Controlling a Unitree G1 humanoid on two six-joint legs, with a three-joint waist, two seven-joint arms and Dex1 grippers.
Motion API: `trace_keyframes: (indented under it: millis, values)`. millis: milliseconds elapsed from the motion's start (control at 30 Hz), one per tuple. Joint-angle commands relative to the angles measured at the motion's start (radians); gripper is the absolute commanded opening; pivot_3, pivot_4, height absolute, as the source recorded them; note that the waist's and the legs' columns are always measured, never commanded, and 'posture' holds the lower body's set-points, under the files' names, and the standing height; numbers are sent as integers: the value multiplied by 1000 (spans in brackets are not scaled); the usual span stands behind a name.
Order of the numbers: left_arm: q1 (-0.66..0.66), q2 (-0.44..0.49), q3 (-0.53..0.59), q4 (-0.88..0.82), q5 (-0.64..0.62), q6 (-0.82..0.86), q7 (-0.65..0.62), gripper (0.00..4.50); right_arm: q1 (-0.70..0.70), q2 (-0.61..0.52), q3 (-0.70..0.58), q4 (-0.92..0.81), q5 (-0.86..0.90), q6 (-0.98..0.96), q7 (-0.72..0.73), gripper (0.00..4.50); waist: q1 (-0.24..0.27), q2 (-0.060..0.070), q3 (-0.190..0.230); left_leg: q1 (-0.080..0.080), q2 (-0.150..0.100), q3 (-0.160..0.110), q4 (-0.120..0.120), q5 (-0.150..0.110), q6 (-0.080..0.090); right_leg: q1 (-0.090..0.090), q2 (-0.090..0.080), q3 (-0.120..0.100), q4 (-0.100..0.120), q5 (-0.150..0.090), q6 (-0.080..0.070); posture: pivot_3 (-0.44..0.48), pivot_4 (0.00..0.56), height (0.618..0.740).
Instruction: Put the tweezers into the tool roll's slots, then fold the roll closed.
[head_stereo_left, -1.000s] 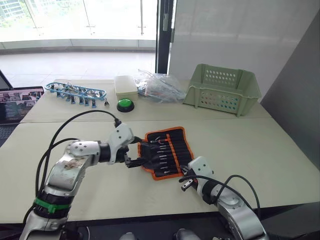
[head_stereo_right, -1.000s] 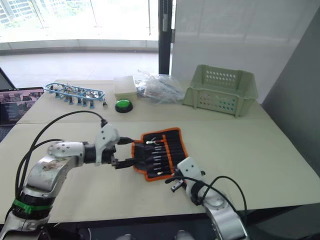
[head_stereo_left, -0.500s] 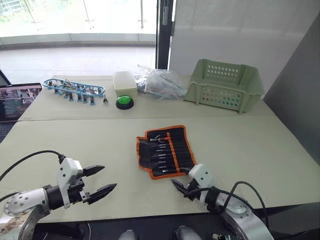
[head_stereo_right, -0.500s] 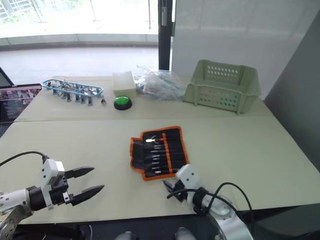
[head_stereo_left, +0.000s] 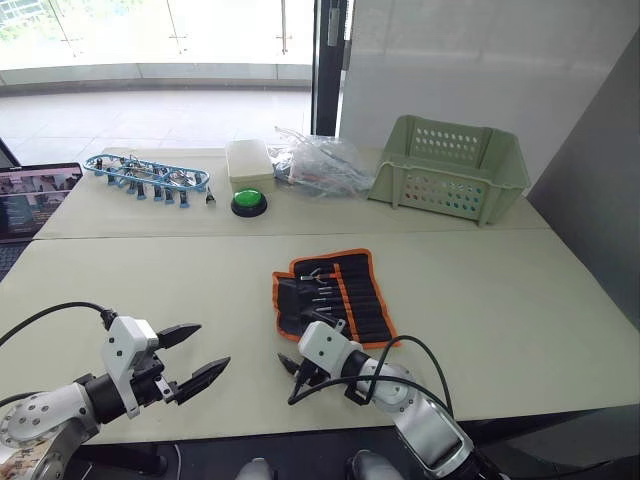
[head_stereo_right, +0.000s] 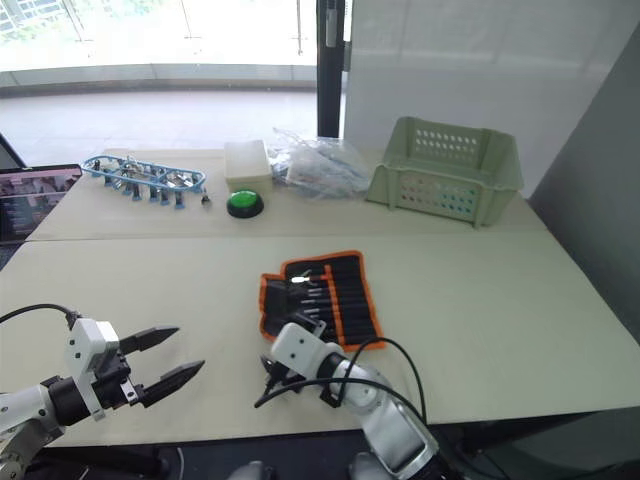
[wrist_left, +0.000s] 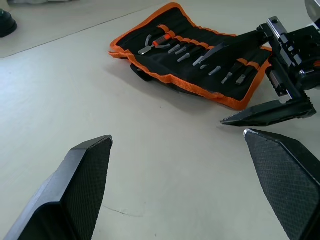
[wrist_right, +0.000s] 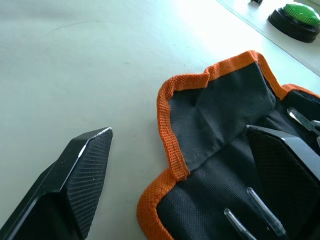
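Folding stage: the tool roll (head_stereo_left: 335, 300) lies open and flat at mid-counter (head_stereo_left: 520, 290), tweezers (wrist_left: 210, 52) seated in the slots (wrist_right: 260, 215); judged, the fold is not yet made.
Right tool: the right tool (head_stereo_left: 296, 372) sits at the roll's near orange edge, fingers spread, one over bare counter, one over the black fabric.
Left tool: the left tool (head_stereo_left: 195, 357) hangs well apart, near the front counter edge, spread and empty.
Next move: likely pinch that orange edge and carry it across the slots.
Risk: fabric may slip.
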Motion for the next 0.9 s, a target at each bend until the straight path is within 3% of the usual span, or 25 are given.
trace_keyframes:
  millis: [33, 67, 167, 500, 533, 700, 900]
  values:
    - [4, -3, -15, -26, 1, -31, 17, 4500, -32, 22, -33, 40, -75, -49, -92, 4483, 1, 0, 0, 0, 0, 0, 0, 0, 0, 0, 0, 0, 0, 0, 0, 0, 150, 725]
    - [6, -2, -17, -23, 2, -36, 19, 4500, -36, 25, -38, 43, -77, -54, -92, 4483, 2, 0, 0, 0, 0, 0, 1, 0, 0, 0, 0, 0, 0, 0, 0, 0, 150, 725]
    - [18, 1, -20, -16, 6, -52, 18, 4500, -43, 26, -37, 48, -77, -69, -74, 3675, 0, 0, 0, 0, 0, 0, 1, 0, 0, 0, 0, 0, 0, 0, 1, 0, 150, 725]
    - [11, 3, -34, -4, 7, -80, 32, 4500, -23, 38, -51, 28, -39, -84, -17, 233, 0, 0, 0, 0, 0, 0, 1, 0, 0, 1, 0, 0, 1, 0, 0, 0, 150, 725]
    - [8, 3, -33, 0, 8, -82, 34, 4500, -23, 40, -58, 26, -28, -80, -8, 46, 0, 0, 0, 0, 0, 0, 1, 0, 0, 1, 0, 0, 1, 0, 0, 0, 150, 725]
    - [-28, 14, -61, 37, 26, -105, 25, 4500, -16, -38, -55, 4, 62, -183, 144, 46, 1, 0, 0, 0, 0, -1, 2, 0, 0, 1, 1, 0, 1, 0, 0, 0, 150, 725]
    - [-126, 68, -171, 190, 165, -236, -18, 4500, -28, -265, -86, 46, 130, -467, 354, 46, 2, 0, 0, 1, -1, 0, 2, 0, 0, 2, 1, 0, 1, 0, 1, 0, 150, 725]
